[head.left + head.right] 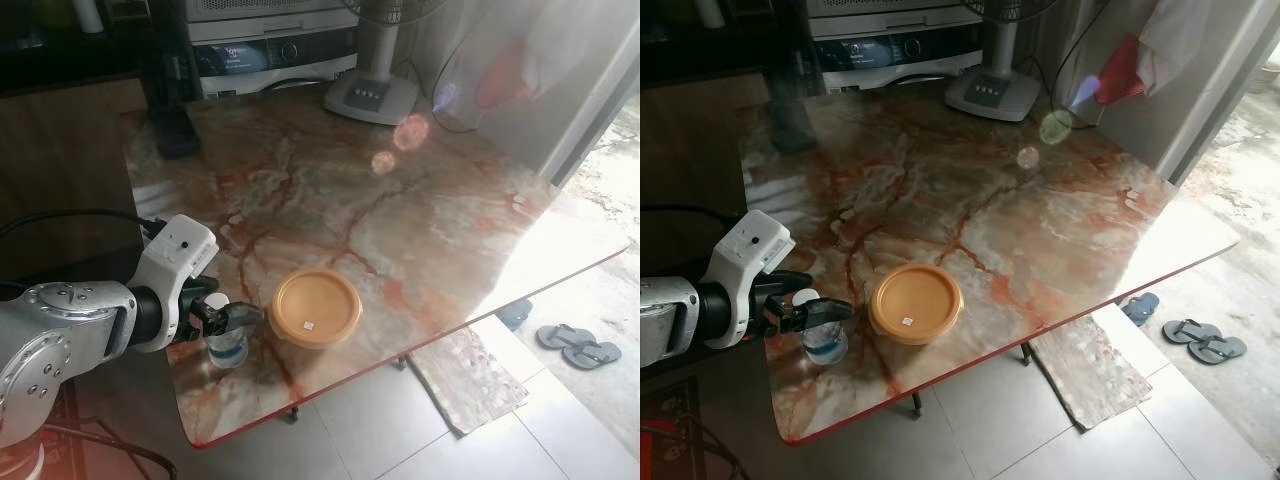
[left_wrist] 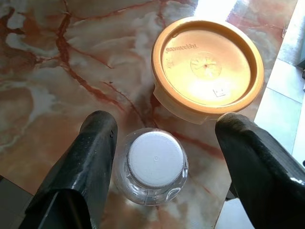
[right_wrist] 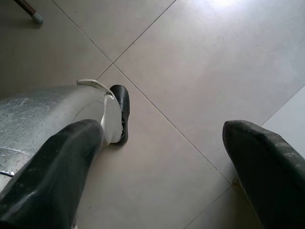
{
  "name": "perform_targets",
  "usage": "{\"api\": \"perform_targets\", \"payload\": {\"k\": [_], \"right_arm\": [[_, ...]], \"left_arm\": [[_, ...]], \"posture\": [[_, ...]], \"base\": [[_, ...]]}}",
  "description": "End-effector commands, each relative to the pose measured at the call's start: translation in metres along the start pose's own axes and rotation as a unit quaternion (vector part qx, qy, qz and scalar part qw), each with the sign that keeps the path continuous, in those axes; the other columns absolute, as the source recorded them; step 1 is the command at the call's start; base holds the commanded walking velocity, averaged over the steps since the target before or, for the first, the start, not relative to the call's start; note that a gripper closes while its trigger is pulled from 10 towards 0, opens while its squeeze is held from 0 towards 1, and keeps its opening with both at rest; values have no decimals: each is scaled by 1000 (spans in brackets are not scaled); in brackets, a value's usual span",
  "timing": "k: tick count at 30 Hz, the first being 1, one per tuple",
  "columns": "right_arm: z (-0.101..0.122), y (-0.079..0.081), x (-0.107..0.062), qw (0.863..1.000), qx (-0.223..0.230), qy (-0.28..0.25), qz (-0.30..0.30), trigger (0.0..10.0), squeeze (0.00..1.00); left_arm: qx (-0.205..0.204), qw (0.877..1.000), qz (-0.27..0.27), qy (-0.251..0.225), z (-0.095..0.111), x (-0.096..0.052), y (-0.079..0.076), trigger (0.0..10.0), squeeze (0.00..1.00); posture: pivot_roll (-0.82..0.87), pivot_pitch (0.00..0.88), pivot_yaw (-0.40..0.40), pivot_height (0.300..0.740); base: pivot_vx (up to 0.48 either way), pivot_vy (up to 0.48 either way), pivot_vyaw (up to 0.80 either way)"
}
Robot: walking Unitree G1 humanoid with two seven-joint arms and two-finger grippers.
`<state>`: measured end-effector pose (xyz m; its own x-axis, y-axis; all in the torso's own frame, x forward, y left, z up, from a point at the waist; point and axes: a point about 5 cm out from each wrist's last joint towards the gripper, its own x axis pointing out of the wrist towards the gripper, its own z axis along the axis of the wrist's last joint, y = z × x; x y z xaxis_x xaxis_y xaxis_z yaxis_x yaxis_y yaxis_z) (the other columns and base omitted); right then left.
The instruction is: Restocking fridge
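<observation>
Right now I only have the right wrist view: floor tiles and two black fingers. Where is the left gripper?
Observer: The left gripper is at the near edge of the marble table, its open fingers either side of a small clear bottle with a white cap.
Operator: Has it gripped?
Observer: No, there are gaps on both sides of the cap.
Operator: Anything close by?
Observer: A round container with an orange lid stands just beyond the bottle.
</observation>
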<state>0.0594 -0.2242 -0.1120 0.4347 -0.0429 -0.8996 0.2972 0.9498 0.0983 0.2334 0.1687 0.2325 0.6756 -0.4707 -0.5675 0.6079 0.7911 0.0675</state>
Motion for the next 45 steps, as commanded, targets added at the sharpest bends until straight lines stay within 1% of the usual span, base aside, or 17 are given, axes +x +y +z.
{"api": "perform_targets", "payload": {"k": [1,2,3,4,5,6,7,8,20,21,22,23,24,26,32,42,45], "right_arm": [[-4,-3,-2,1000,1,5,-6,10000,0],[-4,-3,-2,1000,1,5,-6,10000,0],[-4,-3,-2,1000,2,5,-6,10000,0],[-4,-3,-2,1000,2,5,-6,10000,0],[-5,-3,-2,1000,4,4,-7,10000,0],[-5,-2,-2,1000,5,4,-7,10000,0],[-5,-2,-2,1000,5,4,-7,10000,0],[-5,-2,-2,1000,6,4,-7,10000,0],[-6,-1,-2,1000,11,4,-6,10000,0],[-6,-1,-2,1000,11,4,-6,10000,0],[-6,-1,-2,1000,11,4,-6,10000,0],[-6,-1,-2,1000,12,4,-6,10000,0],[-6,-1,-2,1000,12,4,-6,10000,0],[-6,-1,-2,1000,13,3,-7,10000,0],[-6,-1,-2,1000,13,3,-7,10000,0],[-6,-2,-2,1000,13,3,-7,10000,0],[-5,-2,-2,1000,12,3,-7,10000,0]], "left_arm": [[7,1000,-16,8,0,1,-4,863,0],[7,1000,-16,9,0,0,-4,863,0],[6,1000,-15,11,-1,1,-3,1451,0],[6,1000,-15,11,-1,1,-3,1451,0],[5,1000,-11,14,-1,1,-2,4745,0],[2,1000,-4,16,-2,0,1,9412,0],[2,1000,-4,16,-2,0,1,9412,0],[2,1000,-2,17,-2,0,1,10000,0],[2,999,-20,25,-4,1,-1,10000,0],[2,999,-21,26,-5,1,-2,9451,0],[3,999,-22,28,-5,1,-2,8078,0],[2,999,-21,30,-6,1,-2,4980,0],[1,999,-21,31,-7,1,-2,4510,0],[1,999,-19,33,-7,1,-1,0,0],[-1,999,-11,42,-11,1,0,0,0],[3,999,-13,45,-12,0,-1,0,0],[5,999,-1,45,-11,0,1,0,0]], "posture": [[298,51,-50,740],[298,51,-50,740],[297,51,-49,740],[297,51,-49,740],[298,52,-47,740],[298,54,-46,740],[298,54,-46,740],[299,54,-45,740],[303,61,-41,740],[302,61,-40,740],[302,61,-40,740],[301,61,-40,740],[301,61,-40,740],[301,62,-40,740],[303,67,-40,740],[303,68,-42,740],[303,67,-44,740]], "base": [[0,0,0],[0,0,0],[0,0,0],[0,0,0],[0,0,0],[0,0,0],[0,0,0],[0,0,0],[0,0,0],[0,0,0],[0,0,0],[0,0,0],[0,0,0],[0,0,0],[0,0,0],[0,0,0],[0,0,0]]}}
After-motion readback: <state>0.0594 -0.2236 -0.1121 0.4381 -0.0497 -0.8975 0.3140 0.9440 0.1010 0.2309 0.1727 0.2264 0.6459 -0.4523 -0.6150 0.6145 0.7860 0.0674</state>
